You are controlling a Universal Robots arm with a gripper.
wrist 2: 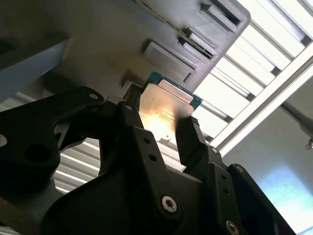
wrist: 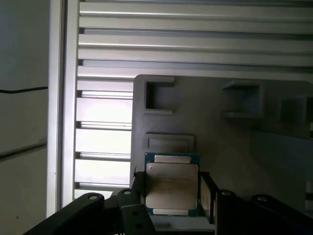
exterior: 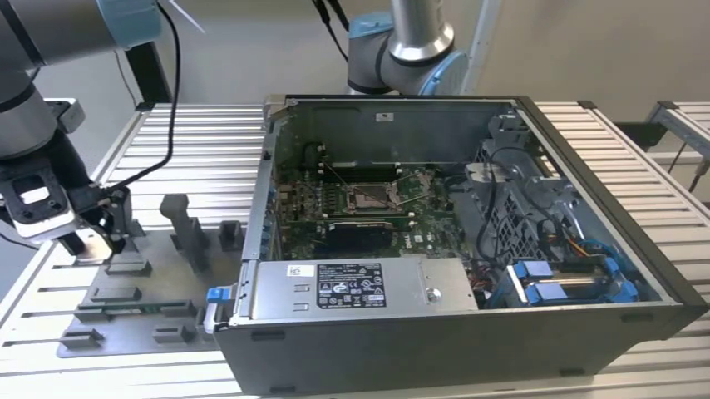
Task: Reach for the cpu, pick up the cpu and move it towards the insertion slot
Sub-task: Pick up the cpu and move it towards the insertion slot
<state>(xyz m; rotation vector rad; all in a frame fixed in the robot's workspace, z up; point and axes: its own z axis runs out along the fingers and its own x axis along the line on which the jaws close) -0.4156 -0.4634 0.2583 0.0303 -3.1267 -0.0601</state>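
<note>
The cpu (wrist: 171,183) is a thin square chip with a silvery top and a green-blue rim. It sits between my gripper's (wrist: 172,192) two black fingers, over the grey fixture plate (wrist: 220,132). In both wrist views the fingers (wrist 2: 191,139) press against its opposite edges, so the gripper (wrist 2: 161,128) is shut on it. In the exterior view the gripper (exterior: 109,248) hangs low over the fixture plate (exterior: 145,320) at the exterior view's left. The insertion slot (exterior: 372,197), a square socket with a metal frame, lies on the green motherboard inside the open computer case (exterior: 621,249), well to the right of the gripper.
Grey fixture blocks (exterior: 183,229) stand upright on the plate just right of the gripper. A second robot arm (exterior: 405,50) stands behind the case. The case's left wall rises between the plate and the motherboard. The table is ribbed aluminium (exterior: 199,141).
</note>
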